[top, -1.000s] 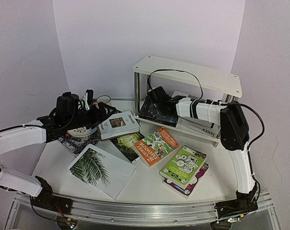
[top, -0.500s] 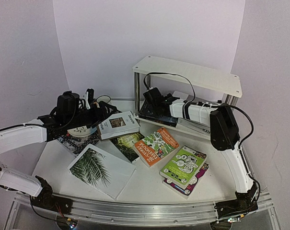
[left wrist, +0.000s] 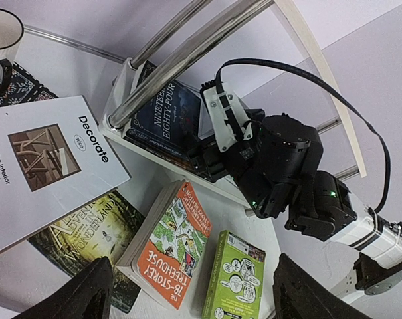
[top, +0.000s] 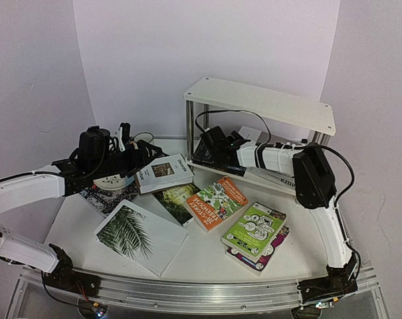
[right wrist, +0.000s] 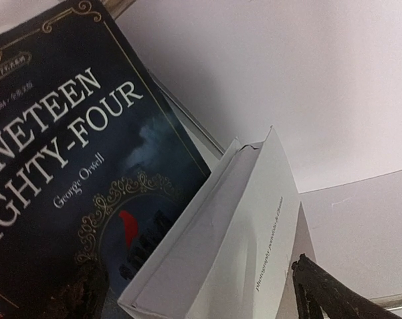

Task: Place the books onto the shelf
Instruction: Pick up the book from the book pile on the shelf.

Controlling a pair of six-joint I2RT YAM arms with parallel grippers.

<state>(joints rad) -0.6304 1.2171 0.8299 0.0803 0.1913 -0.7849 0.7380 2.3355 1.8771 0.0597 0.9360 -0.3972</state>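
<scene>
Six books lay on the surface (top: 201,266): palm-leaf book (top: 139,234), "Decorate" book (top: 164,173), dark green Alice book (top: 176,201), orange Treehouse book (top: 216,201), and lime green book (top: 254,229) stacked on a magenta book (top: 275,250). At least two more were on the lower tier of the shelf (top: 260,103): "Nineteen Eighty-Four" (right wrist: 61,153) lying flat and a white book (right wrist: 227,252) tilted against it.

One right end effector (top: 206,143) reached into that tier. Its fingers were spread wide, with the white book's end between them and no squeeze visible. The right arm crossed the tier's front and hid part of its contents.

One left end effector (left wrist: 197,302) hovered at the left, released and empty. One mug (top: 111,181) sat on one placemat (top: 102,198) just behind the "Decorate" book.
</scene>
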